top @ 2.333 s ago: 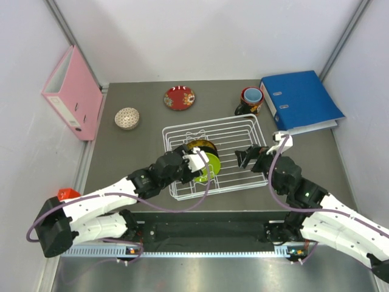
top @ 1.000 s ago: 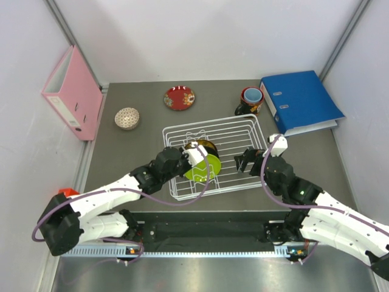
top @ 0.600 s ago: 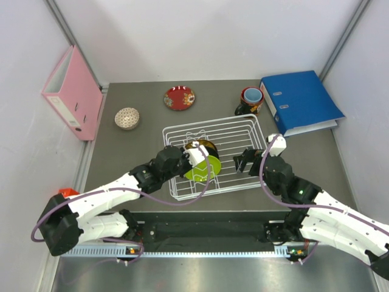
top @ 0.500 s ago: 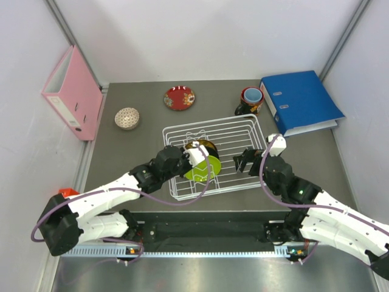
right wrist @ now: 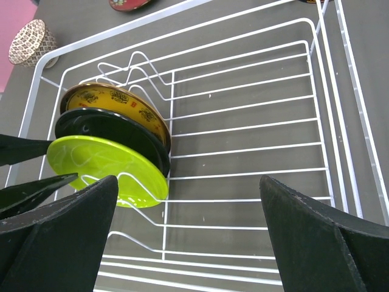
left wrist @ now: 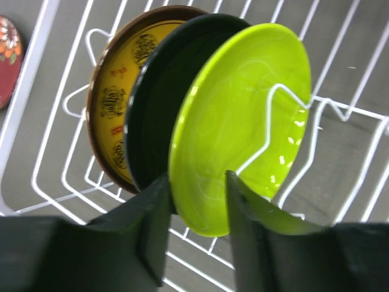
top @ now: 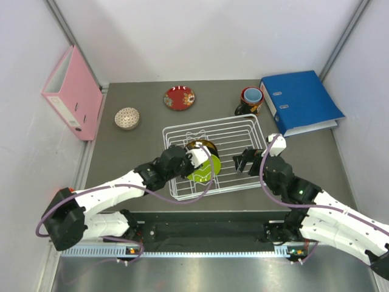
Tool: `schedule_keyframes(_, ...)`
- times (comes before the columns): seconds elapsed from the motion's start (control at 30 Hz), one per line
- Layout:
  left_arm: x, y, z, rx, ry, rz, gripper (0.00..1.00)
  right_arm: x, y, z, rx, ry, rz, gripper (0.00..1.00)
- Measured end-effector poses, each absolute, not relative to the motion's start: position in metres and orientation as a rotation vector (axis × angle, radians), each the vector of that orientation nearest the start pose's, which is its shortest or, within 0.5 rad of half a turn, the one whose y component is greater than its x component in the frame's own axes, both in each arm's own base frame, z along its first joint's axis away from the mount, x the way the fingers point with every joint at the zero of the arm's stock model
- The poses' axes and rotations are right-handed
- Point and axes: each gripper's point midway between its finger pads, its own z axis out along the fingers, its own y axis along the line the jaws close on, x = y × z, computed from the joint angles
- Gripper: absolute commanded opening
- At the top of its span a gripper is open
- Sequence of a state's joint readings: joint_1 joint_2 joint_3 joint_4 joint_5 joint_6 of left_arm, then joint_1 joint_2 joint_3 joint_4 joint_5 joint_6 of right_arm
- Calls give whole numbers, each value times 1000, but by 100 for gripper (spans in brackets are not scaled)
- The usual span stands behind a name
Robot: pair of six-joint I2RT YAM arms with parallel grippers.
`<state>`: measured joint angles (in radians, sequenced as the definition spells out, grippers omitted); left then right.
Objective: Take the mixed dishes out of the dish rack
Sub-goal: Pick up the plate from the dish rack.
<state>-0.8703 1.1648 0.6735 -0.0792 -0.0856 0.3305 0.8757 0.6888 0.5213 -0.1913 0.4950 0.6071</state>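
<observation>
Grey surface (top: 121, 155) holds the dish rack (top: 240, 131), where your left hand (left wrist: 197, 182) stands parted astride the rim of the lime-green bowl (left wrist: 243, 109) while your right hand (right wrist: 188, 182) gapes wide nearby, empty.

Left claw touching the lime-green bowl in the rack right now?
Cannot tell. Left wrist view: the left claw straddles the rim of the lime-green bowl with jaws parted, but the fingers overlap it, showing neither gap nor contact.

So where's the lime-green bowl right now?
In the top view, the lime-green bowl stands on edge in the dish rack's left half, nearest the arms, beside a black dish.
</observation>
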Motion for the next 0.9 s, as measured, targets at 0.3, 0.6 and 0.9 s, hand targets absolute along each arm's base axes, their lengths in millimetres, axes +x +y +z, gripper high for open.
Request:
schedule_keyframes(0.3,253,-249,132,1128,1791,-221,0,228,175,183,75,1918,534,100)
schedule_keyframes(0.6,251,-250,135,1133,1785,-232,0,228,176,183,76,1915,536,100)
schedule_keyframes(0.9,249,-242,163,1132,1750,-197,0,228,177,183,75,1916,537,99)
